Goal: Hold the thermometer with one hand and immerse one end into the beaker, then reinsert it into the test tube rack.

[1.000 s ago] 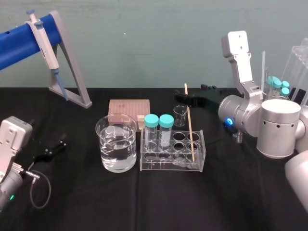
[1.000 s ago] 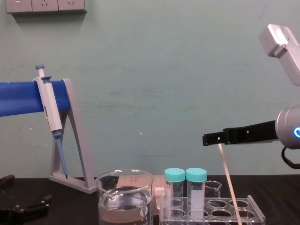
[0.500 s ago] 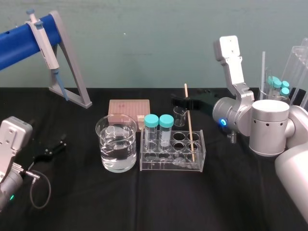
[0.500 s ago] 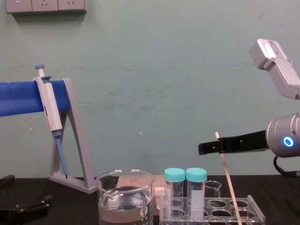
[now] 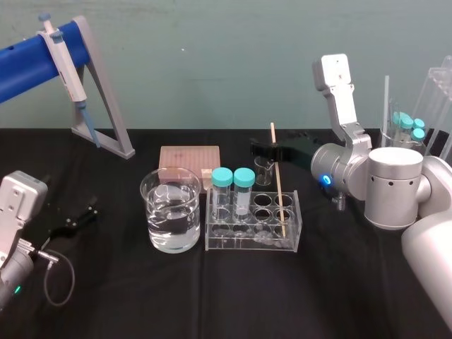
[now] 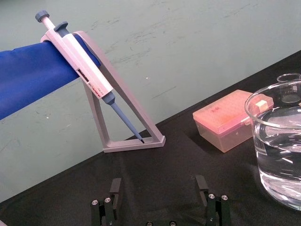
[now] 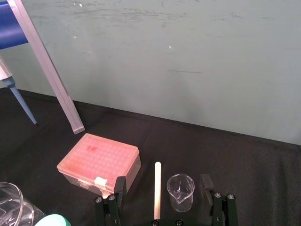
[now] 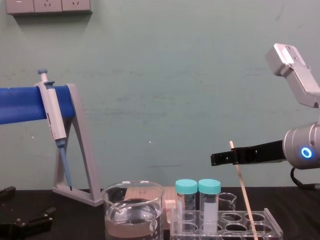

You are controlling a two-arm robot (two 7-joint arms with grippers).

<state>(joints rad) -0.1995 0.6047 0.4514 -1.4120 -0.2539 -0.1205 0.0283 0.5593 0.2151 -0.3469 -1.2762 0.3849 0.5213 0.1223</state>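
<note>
Right wrist view: right gripper (image 7: 162, 184) was spread, one finger on each side of the thermometer (image 7: 157, 188), not touching it. Thermometer stood tilted in the rack (image 5: 253, 236), at its right end, beaker (image 5: 171, 226) just left of rack. Far left, left gripper (image 6: 159, 188) was parked, also spread.

A pale green wall (image 8: 165, 70), scuffed and faintly marked, stands behind the table (image 5: 212, 304), which is covered in black cloth. White wall sockets (image 8: 47, 6) sit high on the wall.
</note>
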